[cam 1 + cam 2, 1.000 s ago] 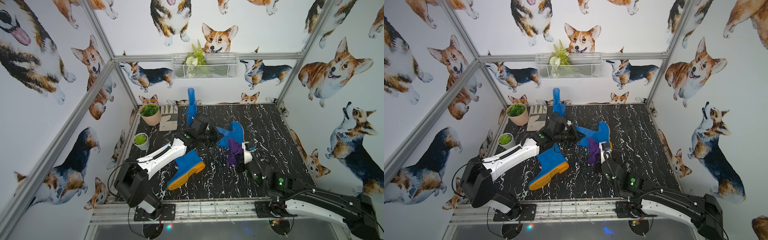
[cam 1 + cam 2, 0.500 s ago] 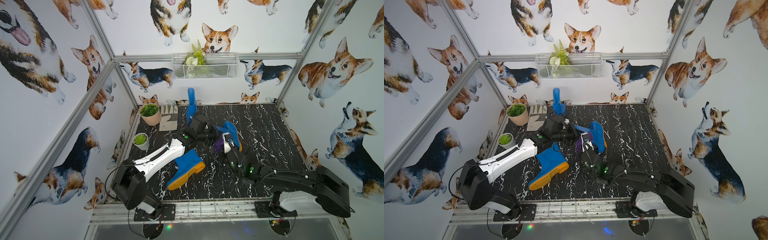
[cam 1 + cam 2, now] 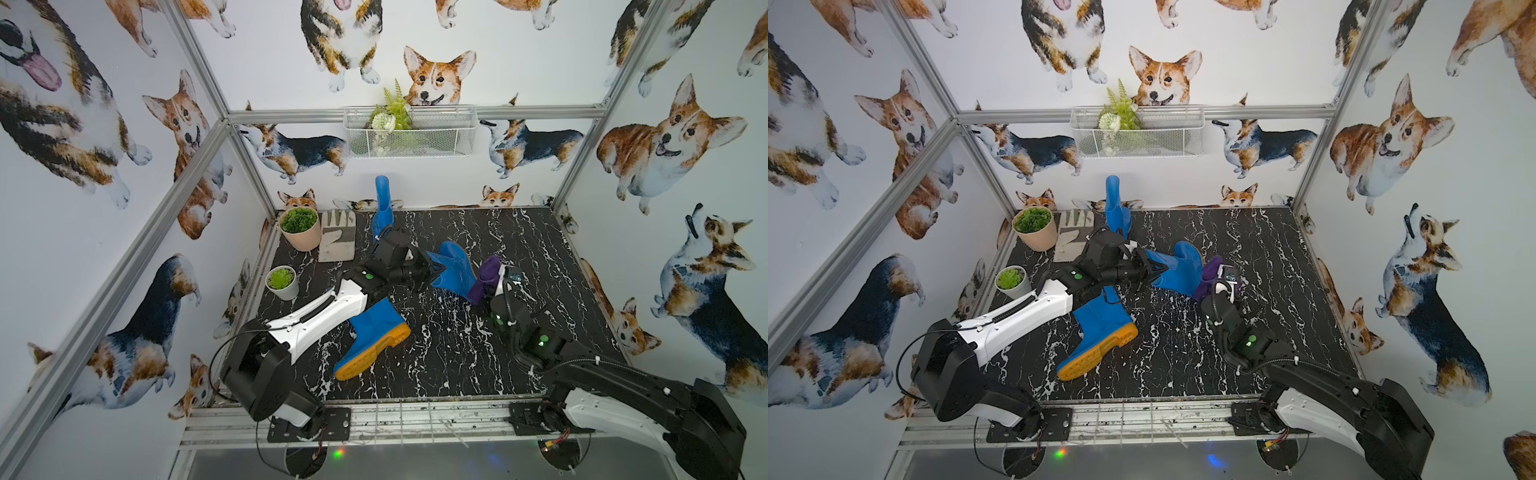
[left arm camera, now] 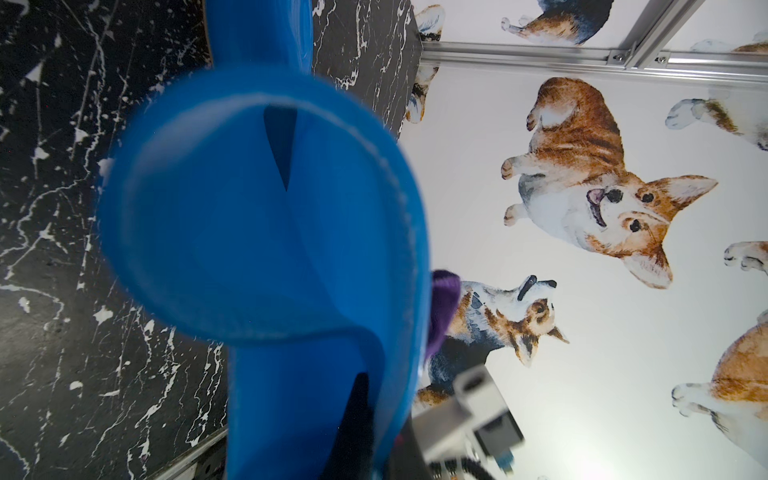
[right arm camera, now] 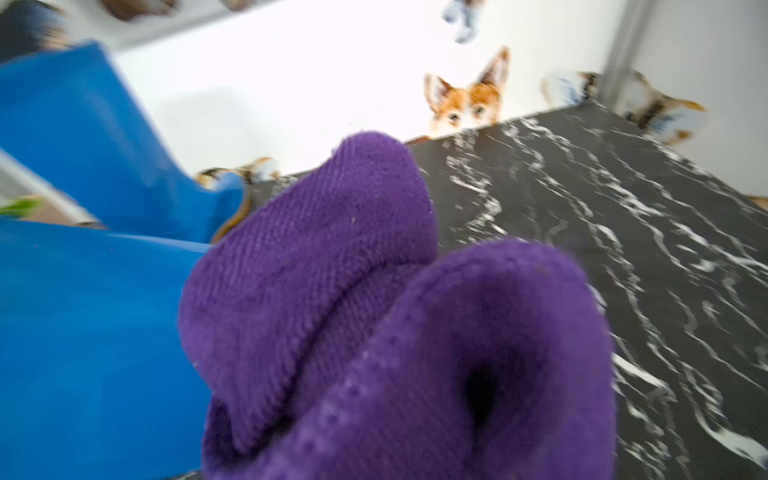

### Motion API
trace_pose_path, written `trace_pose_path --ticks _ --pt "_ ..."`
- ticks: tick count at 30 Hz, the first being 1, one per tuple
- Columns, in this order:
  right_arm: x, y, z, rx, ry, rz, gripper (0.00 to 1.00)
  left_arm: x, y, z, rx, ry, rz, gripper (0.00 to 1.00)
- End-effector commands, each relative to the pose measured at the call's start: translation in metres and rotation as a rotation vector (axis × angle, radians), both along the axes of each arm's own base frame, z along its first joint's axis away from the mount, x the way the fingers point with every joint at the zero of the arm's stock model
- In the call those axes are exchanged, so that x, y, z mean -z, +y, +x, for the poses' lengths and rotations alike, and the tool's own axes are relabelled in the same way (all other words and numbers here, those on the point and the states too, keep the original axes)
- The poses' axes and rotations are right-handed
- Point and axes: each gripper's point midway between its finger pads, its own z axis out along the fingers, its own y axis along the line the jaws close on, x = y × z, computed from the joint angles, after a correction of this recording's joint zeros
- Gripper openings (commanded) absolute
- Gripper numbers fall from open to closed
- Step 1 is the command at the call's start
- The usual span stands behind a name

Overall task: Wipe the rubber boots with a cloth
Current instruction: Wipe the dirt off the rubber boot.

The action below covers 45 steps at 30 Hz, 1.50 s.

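Observation:
In both top views my left gripper (image 3: 428, 270) (image 3: 1152, 270) is shut on the shaft rim of a blue rubber boot (image 3: 453, 268) (image 3: 1177, 268), holding it off the black floor. The left wrist view looks into that boot (image 4: 266, 232), with one dark finger (image 4: 353, 432) inside the rim. My right gripper (image 3: 492, 284) (image 3: 1219, 286) is shut on the purple cloth (image 3: 484, 276) (image 3: 1208, 278), pressed against the boot's right side. The cloth (image 5: 374, 311) fills the right wrist view and hides the fingers; the boot (image 5: 83, 291) is beside it. A second boot (image 3: 374, 336) lies on its side in front. A third (image 3: 382, 203) stands at the back wall.
A large potted plant (image 3: 300, 228) and a small one (image 3: 282, 282) stand at the left edge, with a pale work glove (image 3: 337, 241) lying flat between the large pot and the rear boot. A wire basket (image 3: 409, 133) hangs on the back wall. The frame rail (image 3: 415, 419) runs along the front.
My right gripper swept the cloth leftwards over the held boot half a second ago and has now come back to the boot's right side. The left gripper and its boot barely moved.

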Motion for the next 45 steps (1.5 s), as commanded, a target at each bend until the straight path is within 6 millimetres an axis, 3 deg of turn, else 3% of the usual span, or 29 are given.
trace_pose_path --ticks 1,4,7,10,12,15,16,19,21,23,26,30,35,38,41,45 --pt "-0.029 0.037 -0.020 -0.130 -0.081 0.010 0.00 -0.022 -0.009 0.002 0.026 -0.030 -0.071 0.00" --pt "-0.031 0.064 -0.027 -0.189 -0.081 0.061 0.00 -0.025 -0.011 0.003 0.033 -0.038 -0.071 0.00" --pt "-0.024 0.064 -0.010 -0.106 -0.054 0.027 0.00 -0.023 -0.014 0.002 0.058 -0.043 -0.054 0.00" --pt "0.009 0.020 0.016 0.042 0.177 0.023 0.00 -0.020 -0.023 -0.005 0.137 -0.058 -0.034 0.00" --pt "0.013 -0.018 0.013 0.126 0.225 0.029 0.00 -0.018 -0.033 -0.014 0.229 -0.092 -0.007 0.00" --pt "-0.021 -0.068 -0.009 0.216 0.112 0.110 0.00 0.003 -0.041 -0.032 0.366 -0.168 0.132 0.00" --pt "-0.041 -0.085 -0.018 0.237 0.049 0.162 0.00 0.013 -0.047 -0.038 0.413 -0.182 0.167 0.00" --pt "-0.084 -0.118 -0.035 0.289 -0.057 0.195 0.00 0.028 -0.066 -0.059 0.546 -0.196 0.137 0.00" --pt "-0.104 -0.125 -0.038 0.296 -0.070 0.132 0.00 0.034 -0.064 -0.067 0.587 -0.208 0.138 0.00" --pt "-0.121 -0.120 -0.035 0.273 -0.055 0.055 0.00 0.039 -0.054 -0.075 0.617 -0.227 0.144 0.00" --pt "-0.130 -0.095 -0.023 0.190 0.001 -0.039 0.00 0.050 -0.030 -0.086 0.651 -0.229 0.151 0.00" --pt "-0.118 -0.060 0.000 0.098 0.116 -0.113 0.00 0.079 0.016 -0.087 0.629 -0.165 0.166 0.00" --pt "-0.064 -0.021 0.039 -0.005 0.369 -0.131 0.00 0.106 0.084 -0.082 0.580 -0.104 0.255 0.00" --pt "-0.034 0.003 0.051 -0.078 0.486 -0.140 0.00 0.118 0.118 -0.073 0.522 -0.077 0.288 0.00" --pt "-0.005 0.027 0.059 -0.148 0.590 -0.163 0.00 0.130 0.128 -0.066 0.539 -0.062 0.338 0.00" --pt "0.036 0.039 0.065 -0.193 0.715 -0.246 0.00 0.133 0.113 -0.043 0.546 -0.091 0.327 0.00"
